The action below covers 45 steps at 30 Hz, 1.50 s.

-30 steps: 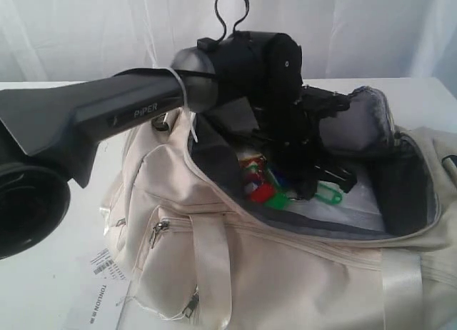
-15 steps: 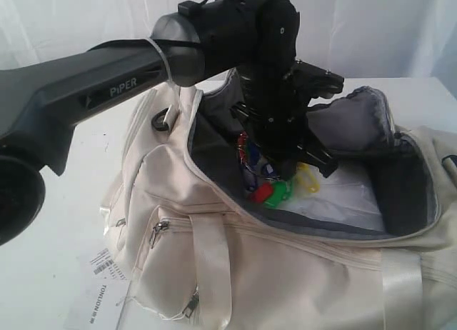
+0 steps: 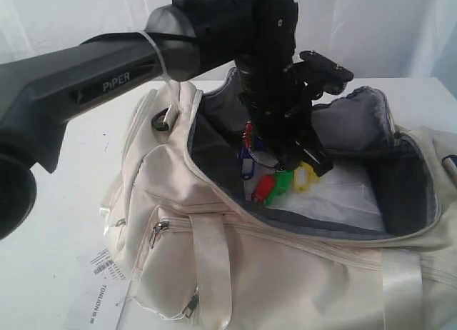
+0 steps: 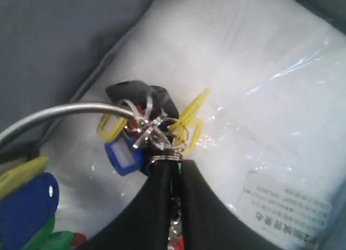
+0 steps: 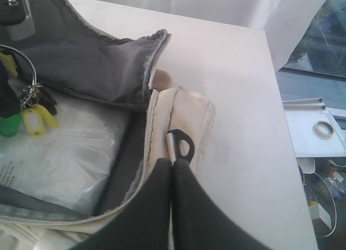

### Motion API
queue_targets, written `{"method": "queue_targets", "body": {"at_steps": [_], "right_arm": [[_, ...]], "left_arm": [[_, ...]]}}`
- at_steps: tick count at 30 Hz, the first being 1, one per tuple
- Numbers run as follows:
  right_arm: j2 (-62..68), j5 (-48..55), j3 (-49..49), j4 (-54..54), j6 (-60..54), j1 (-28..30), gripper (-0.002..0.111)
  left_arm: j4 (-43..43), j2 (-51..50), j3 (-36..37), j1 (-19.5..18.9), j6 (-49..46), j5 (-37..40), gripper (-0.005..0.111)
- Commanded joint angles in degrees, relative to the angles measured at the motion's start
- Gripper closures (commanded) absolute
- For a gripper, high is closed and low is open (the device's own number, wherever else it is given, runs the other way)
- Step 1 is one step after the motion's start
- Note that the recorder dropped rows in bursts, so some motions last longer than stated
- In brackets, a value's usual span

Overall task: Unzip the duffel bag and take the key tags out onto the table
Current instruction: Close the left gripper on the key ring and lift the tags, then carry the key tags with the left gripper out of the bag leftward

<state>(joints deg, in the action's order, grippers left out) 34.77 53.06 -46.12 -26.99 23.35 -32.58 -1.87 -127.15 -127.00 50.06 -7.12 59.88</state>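
Observation:
The cream duffel bag point(image 3: 214, 216) lies unzipped on the white table point(image 3: 57, 223), its grey lining showing. My left gripper point(image 3: 293, 158) hangs inside the opening, shut on the metal ring of the key tags point(image 3: 275, 186). Red, green, yellow and blue tags dangle just above the bag's floor. The left wrist view has the fingers point(image 4: 172, 162) pinched on the ring, with blue and yellow key tags point(image 4: 123, 155) beyond them. My right gripper point(image 5: 173, 164) is shut on the duffel bag's point(image 5: 186, 112) end edge, beside a black zipper pull point(image 5: 183, 143).
A clear plastic packet of white filling point(image 3: 343, 198) covers the bag's floor. A white barcode paper label point(image 3: 100, 287) lies on the table at the bag's front left. Beyond the table's right edge point(image 5: 270, 71), a lower shelf holds a tape roll point(image 5: 324, 129).
My left gripper has risen inside the bag, lifting the bunch of key tags off the bag's floor. The bag and the right gripper have stayed put.

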Motion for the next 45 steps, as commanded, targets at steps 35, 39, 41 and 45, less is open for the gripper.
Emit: {"method": "queue_targets", "body": {"at_steps": [35,39,41,45], "right_arm": [[-0.4,-0.6,0.5,0.3,0.3,0.1,0.108],[-0.4,-0.9,1.0,0.3,0.3,0.1,0.108],[-0.4,-1.4,1.4,0.3,0.3,0.1,0.108],[-0.8,-1.8,1.4,0.3,0.3,0.1,0.108]], "left_arm": [[1.9,-1.4,-3.0,0.3,-1.9,0.3,0.107],[1.9,1.9,-3.3,0.3,-2.1,1.6,0.107],[1.9,3.4,-3.3,0.3,-2.1,2.6,0.107],[0.5,5.8,-3.3,0.3,-3.8,6.2,0.107]]}}
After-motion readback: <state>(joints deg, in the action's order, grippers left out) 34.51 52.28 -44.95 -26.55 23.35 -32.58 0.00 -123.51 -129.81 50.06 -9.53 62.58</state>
